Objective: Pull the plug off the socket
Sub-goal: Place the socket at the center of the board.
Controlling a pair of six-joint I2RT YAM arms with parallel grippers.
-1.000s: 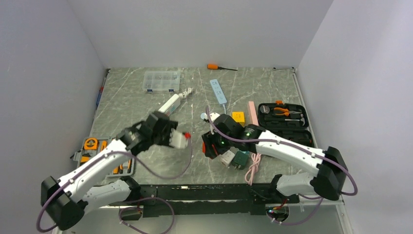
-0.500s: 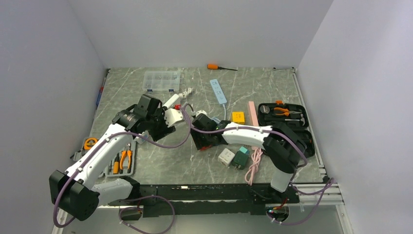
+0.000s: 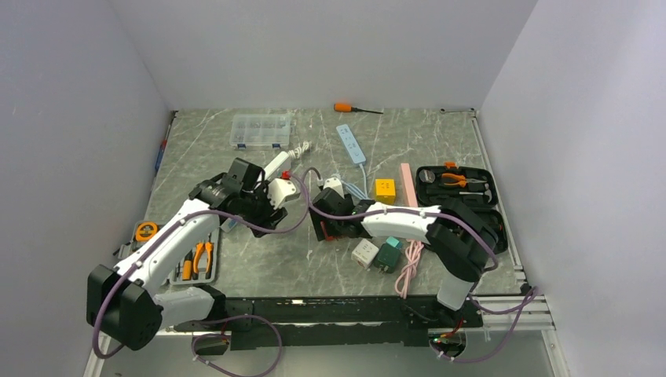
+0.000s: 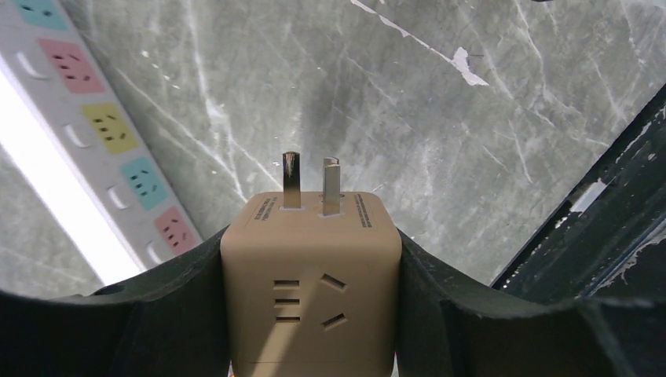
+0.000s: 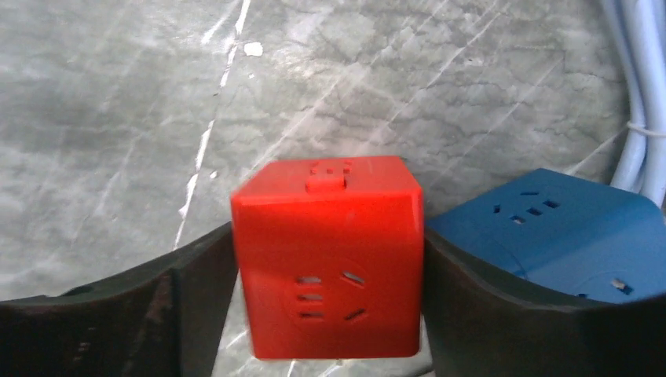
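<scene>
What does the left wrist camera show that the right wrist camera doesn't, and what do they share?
Only the left wrist view: a beige cube with two metal prongs, and a white power strip with coloured sockets. Only the right wrist view: a red cube, a blue cube beside it, light blue cables. Both: a cube between dark pincer fingers, with the grey marble table behind.

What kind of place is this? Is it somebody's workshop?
Probably a robot test bench in a lab, not a home workshop: two robot arms sit at a marble-look table boxed in by plain white walls, with a tool case and a power strip.
</scene>
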